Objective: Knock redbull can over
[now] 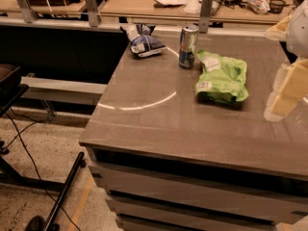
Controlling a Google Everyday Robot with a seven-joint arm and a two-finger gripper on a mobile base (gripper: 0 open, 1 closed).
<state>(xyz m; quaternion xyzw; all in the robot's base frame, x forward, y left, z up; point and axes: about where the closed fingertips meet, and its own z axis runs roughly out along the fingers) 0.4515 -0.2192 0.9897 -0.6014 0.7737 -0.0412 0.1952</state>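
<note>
The redbull can (188,46) stands upright near the back of the grey table (159,129), blue and silver with a silver top. My gripper (288,89) hangs at the right edge of the view, over the right side of the table, well to the right of the can and apart from it. A bright green snack bag (221,77) lies between the can and the gripper, close to the can's right side.
A dark blue-and-white snack bag (143,41) lies at the back, left of the can. Behind the table stands a bench with metal posts (206,5), cables and papers. The table's left edge drops to the floor, where black stand legs (62,196) lie.
</note>
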